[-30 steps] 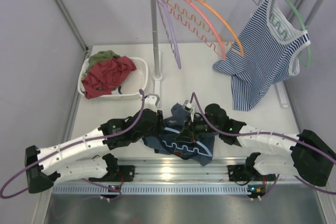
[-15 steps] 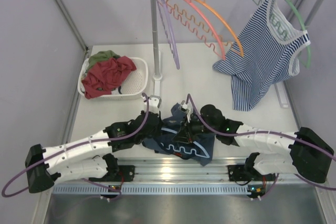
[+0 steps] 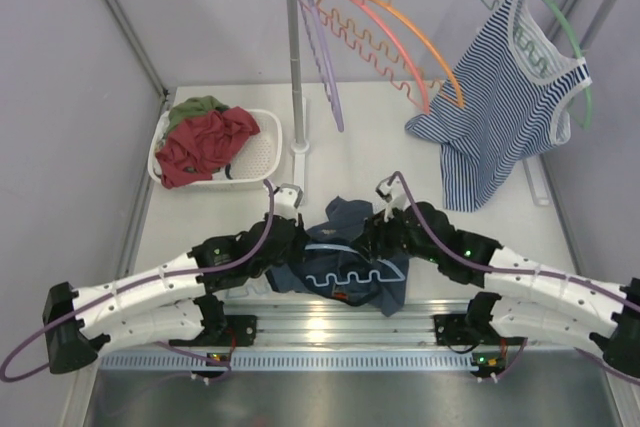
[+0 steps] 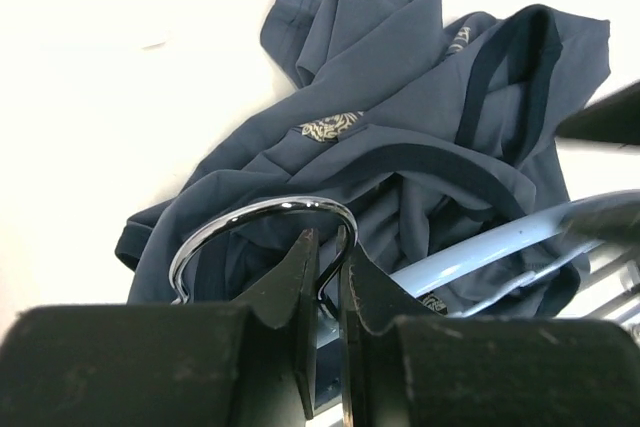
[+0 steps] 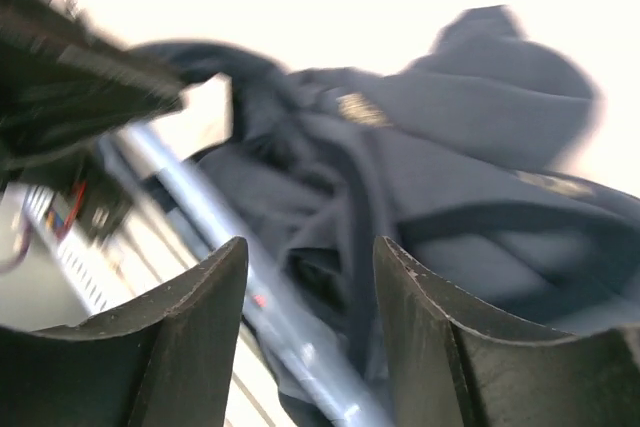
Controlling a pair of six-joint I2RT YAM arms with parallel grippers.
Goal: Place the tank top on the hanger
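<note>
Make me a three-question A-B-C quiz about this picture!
1. Where is the red garment? A in the white basket B beside the basket C under the basket
2. What colour is the hanger on the tank top? A orange B light blue C green
3. How is the right gripper? A open B shut on the tank top C shut on the hanger
Answers: 1 A: it lies heaped in the basket. 2 C: its wavy bar is green. 3 A: its fingers stand apart, nothing between.
</note>
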